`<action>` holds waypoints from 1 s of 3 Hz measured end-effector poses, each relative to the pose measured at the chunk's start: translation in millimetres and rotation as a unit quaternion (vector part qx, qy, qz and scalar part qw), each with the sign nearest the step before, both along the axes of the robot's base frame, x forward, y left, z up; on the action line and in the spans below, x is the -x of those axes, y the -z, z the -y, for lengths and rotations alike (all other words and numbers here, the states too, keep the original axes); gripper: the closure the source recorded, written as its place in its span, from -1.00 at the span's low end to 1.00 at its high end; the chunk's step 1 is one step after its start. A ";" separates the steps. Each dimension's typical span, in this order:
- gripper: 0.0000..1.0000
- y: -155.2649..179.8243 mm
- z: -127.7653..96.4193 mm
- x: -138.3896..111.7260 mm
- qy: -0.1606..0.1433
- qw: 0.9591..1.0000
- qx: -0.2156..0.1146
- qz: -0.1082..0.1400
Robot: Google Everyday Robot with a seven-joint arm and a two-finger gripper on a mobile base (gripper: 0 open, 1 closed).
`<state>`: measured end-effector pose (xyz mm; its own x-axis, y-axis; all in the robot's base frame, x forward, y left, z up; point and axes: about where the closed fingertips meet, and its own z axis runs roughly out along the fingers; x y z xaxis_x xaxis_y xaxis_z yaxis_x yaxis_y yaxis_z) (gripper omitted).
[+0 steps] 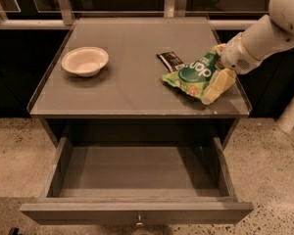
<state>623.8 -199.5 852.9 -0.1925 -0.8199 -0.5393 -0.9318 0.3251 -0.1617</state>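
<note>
Single camera view of the cabinet and arm. The gripper point(211, 73) is hovering at the right edge of the grey table top point(127, 94), low over the surface, with the white arm point(267, 31) reaching in from the upper right. Its pale fingers point(216, 84) are standing apart – jaws open – and straddling the right end of the green chip bag point(192, 75). One finger is lying along the bag's near side, the other is sitting at its far corner. The bag is lying flat on the right half of the table top, close to the front edge. A dark snack wrapper point(169, 60) is resting just behind the bag, touching or nearly touching its left corner. A white bowl point(85, 61) is sitting upright on the left half, well apart from the bag. Below the top, the drawer point(137, 212) is standing pulled out – its inside is showing bare grey walls and floor.
</note>
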 end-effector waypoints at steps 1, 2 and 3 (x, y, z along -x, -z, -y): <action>-0.18 -3.5 0.0 0.1 0.000 1.000 0.000 -0.001; 0.27 -8.5 0.1 0.1 0.000 1.000 0.000 -0.001; 0.74 -8.6 0.0 0.1 0.000 1.000 0.000 -0.001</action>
<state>623.7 -199.6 861.4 -0.1933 -0.8198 -0.5391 -0.9319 0.3253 -0.1606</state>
